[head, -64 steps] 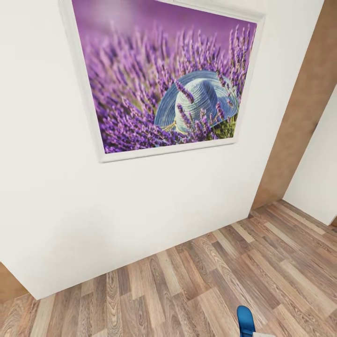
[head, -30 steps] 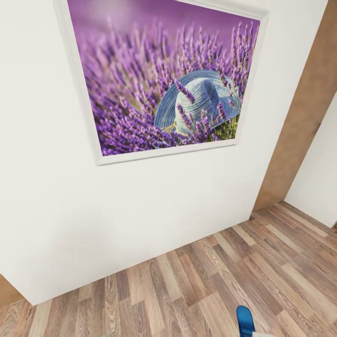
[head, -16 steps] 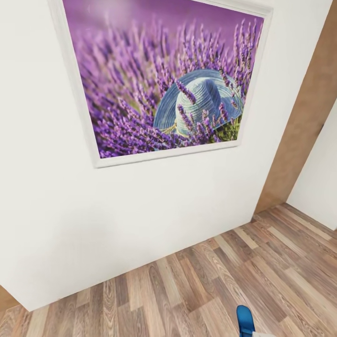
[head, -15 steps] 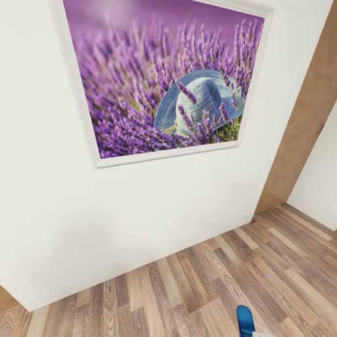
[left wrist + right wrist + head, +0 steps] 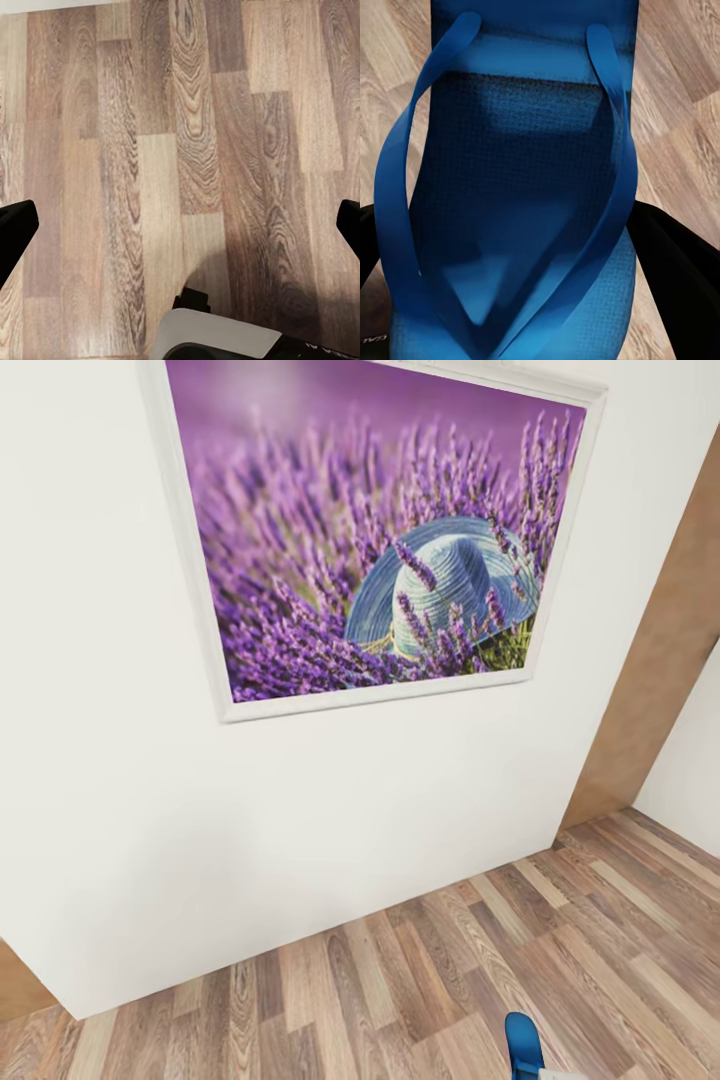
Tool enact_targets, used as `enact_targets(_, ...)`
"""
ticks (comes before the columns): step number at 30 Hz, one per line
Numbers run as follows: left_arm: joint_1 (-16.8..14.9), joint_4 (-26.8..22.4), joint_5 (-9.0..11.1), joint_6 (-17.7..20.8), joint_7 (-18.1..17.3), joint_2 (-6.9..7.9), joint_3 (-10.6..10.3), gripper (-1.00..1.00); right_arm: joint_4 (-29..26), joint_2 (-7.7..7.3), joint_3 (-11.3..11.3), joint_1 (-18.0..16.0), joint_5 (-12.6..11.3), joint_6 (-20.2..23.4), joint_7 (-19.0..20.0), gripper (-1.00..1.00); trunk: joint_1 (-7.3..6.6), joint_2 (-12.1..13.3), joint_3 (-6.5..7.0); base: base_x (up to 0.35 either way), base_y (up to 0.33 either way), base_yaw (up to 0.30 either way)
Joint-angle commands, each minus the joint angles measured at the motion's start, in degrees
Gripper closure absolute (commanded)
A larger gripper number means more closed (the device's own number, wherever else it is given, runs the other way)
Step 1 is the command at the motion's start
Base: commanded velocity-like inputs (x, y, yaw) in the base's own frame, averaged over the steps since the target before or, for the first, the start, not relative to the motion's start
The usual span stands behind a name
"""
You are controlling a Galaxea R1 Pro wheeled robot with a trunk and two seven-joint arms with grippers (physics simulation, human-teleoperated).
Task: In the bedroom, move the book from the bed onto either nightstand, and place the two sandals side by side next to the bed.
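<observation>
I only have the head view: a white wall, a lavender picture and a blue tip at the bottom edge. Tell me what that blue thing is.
Observer: It is a flat bright blue sandal with two blue straps meeting in a V, seen close up in the right wrist view.
Operator: Report the right claw.
Observer: The right claw has a black finger on each side of the sandal's sole, shut on it.
Operator: Now the left claw.
Observer: The left claw is open, with black fingertips far apart, holding nothing, over the light brown wood-plank floor.
</observation>
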Motion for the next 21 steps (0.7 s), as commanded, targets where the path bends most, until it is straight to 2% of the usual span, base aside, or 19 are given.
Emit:
enact_targets(1,-0.1,0.0,0.3,-0.2,0.3,0.01,-0.5,-1.00,0.1,0.01,-0.4,0.0,-0.1,-0.3,0.1,1.00,0.04,-0.1,-0.04,0.003,0.000,0.121)
enact_targets(21,-0.1,0.0,0.2,0.0,0.1,-0.09,-0.8,-1.00,0.1,0.29,-0.4,0.0,-0.1,-0.3,0.1,1.00,0.04,-0.1,1.44,0.001,0.000,0.113)
